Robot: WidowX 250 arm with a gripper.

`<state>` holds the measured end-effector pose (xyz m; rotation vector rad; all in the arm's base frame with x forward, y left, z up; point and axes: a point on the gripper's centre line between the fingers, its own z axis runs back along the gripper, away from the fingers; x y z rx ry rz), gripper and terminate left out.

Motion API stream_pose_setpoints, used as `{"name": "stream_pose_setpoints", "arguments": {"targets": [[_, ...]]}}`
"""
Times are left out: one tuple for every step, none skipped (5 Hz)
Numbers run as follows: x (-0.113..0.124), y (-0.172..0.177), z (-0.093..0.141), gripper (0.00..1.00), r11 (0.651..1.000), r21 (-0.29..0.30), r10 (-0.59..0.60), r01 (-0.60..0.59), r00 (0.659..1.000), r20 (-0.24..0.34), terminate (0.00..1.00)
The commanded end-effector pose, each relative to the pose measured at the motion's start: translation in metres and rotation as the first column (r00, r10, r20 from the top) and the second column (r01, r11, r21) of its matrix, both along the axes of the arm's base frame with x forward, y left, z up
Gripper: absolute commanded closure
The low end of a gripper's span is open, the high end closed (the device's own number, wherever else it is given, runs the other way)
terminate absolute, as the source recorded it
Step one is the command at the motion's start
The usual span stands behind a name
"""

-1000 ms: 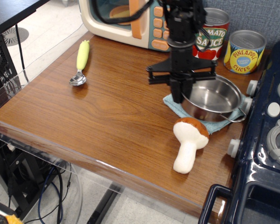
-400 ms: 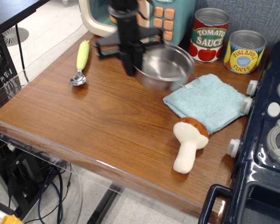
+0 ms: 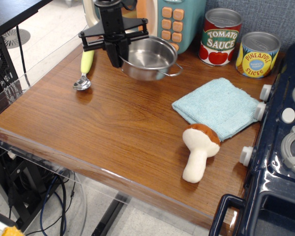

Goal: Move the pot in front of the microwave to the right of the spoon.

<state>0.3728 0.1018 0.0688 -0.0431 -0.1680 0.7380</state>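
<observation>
Pot (image 3: 148,57) shifted left since earlier frame, now in front of microwave (image 3: 160,19), right of spoon (image 3: 85,67). Gripper (image 3: 115,55) fingers pinching pot's left rim. Pot empty. Cloth (image 3: 217,105) bare.

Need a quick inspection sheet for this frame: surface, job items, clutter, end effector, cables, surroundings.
Surface: wooden tabletop, clear guard along the front and left edges.
Job items: pot held in front of the microwave, right of the spoon; whether it touches the table cannot be told.
Clutter: blue cloth, toy mushroom, tomato sauce can, pineapple can.
End effector: end effector at the pot's left rim, apparently shut on it.
Cables: bundle under the table.
Surroundings: dark blue toy stove at right, grey fabric wall behind.
</observation>
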Motion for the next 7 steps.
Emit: {"name": "stream_pose_setpoints", "arguments": {"targets": [[0.015,0.033,-0.002,1.00,0.999,0.009,0.042,-0.042,0.999,0.009,0.00],[0.018,0.035,-0.016,1.00,0.999,0.015,0.039,-0.039,0.999,-0.038,0.00],[0.020,0.035,-0.031,1.00,0.999,0.002,0.036,-0.036,0.996,-0.077,0.00],[0.021,0.034,-0.037,0.00,0.999,-0.023,0.038,-0.041,0.992,-0.117,0.00],[0.019,0.029,-0.030,0.00,0.999,-0.001,0.044,-0.044,0.995,-0.090,0.00],[0.019,0.024,-0.029,0.00,0.999,-0.005,0.036,-0.037,0.996,-0.078,0.00],[0.016,0.019,-0.019,0.00,1.000,-0.003,0.019,-0.020,0.998,-0.061,0.00]]}}
